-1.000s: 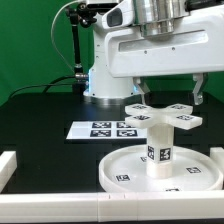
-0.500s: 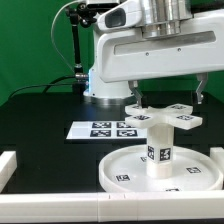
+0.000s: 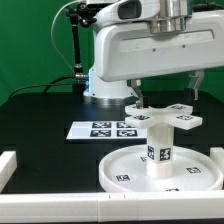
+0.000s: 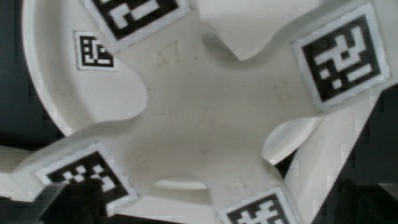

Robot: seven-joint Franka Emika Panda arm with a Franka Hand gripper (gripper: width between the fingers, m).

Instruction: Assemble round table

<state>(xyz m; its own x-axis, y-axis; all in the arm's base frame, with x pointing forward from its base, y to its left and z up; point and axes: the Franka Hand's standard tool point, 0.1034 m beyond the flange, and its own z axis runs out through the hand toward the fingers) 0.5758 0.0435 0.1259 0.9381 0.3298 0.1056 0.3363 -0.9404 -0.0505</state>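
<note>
The round disc (image 3: pixel 163 170) lies near the front right, the leg (image 3: pixel 158 143) upright at its centre, the cross foot (image 3: pixel 163 116) on top. The gripper (image 3: pixel 167 97) hovers just above, fingers apart, probably to press or turn the foot home.

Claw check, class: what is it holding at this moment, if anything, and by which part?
Nothing is held. The claw hangs open above the cross-shaped foot piece, its fingers clear of the arms; that piece sits on the cylinder leg.
</note>
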